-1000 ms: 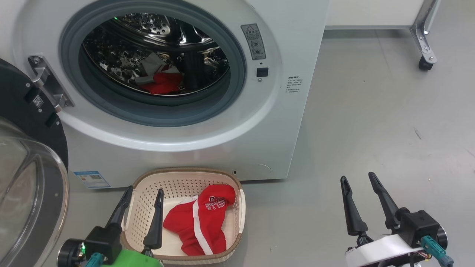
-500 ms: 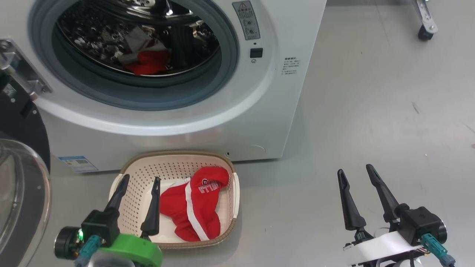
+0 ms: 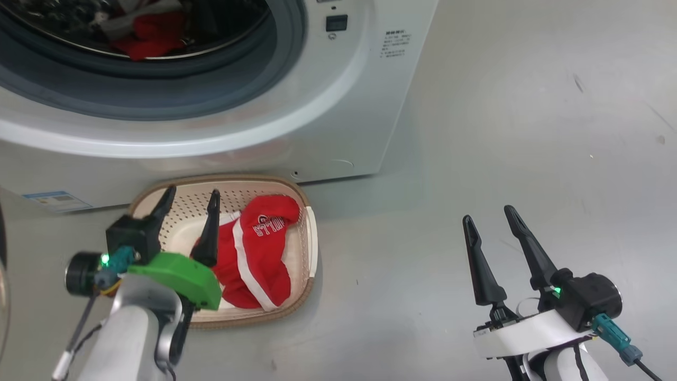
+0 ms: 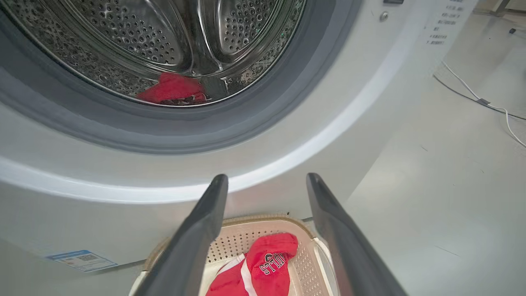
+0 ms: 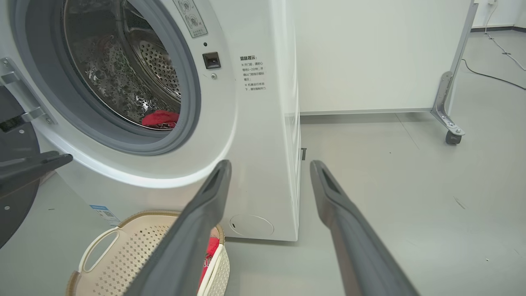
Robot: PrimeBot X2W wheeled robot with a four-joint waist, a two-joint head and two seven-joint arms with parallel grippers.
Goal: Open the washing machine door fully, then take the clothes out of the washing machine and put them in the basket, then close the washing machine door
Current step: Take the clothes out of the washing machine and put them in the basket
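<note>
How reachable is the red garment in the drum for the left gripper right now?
Probably reachable, yes. The left gripper is open and empty near the basket, below the washing machine opening; the washing machine door is swung aside, nothing blocks the clothes in the drum. It must rise over the gasket.

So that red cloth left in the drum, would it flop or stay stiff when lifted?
Probably floppy: the cloth lies crumpled in a low heap in the drum, like the other piece slumped in the basket. Likely light, since it looks like thin fabric. It may drag over the grey gasket on the way out.
</note>
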